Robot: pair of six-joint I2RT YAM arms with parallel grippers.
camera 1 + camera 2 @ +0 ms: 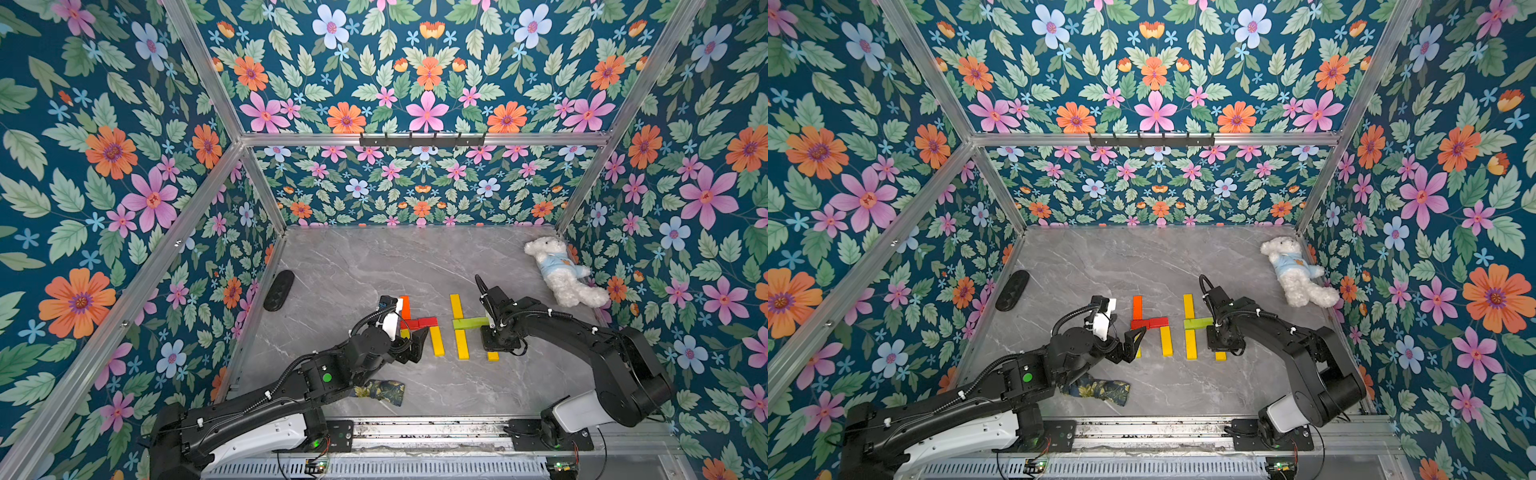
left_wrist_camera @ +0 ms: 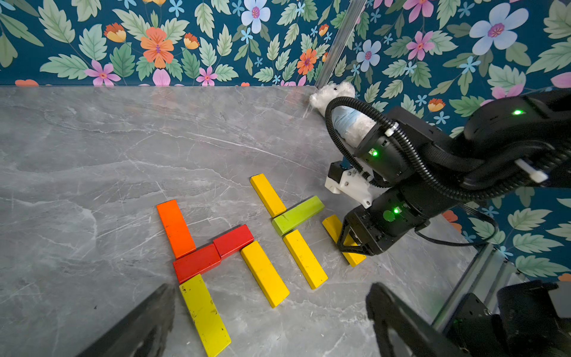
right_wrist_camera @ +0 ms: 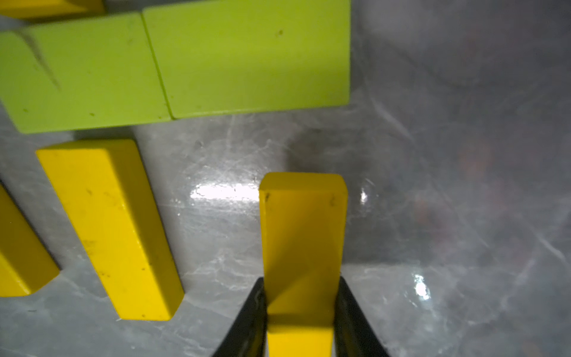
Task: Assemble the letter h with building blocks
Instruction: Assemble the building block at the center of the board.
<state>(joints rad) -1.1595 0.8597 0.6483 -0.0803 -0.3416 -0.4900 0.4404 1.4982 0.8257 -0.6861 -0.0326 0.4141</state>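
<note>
Right gripper: closed on a yellow bar, which is clamped between both fingers.
Held bar: found at the right end of the blocks, just near of the two lime green bars; a small gap is seen between them.
Left gripper: spread wide, nothing held.
Left group: an orange bar, two red bars and yellow ones are laid flat on the marble table.
</note>
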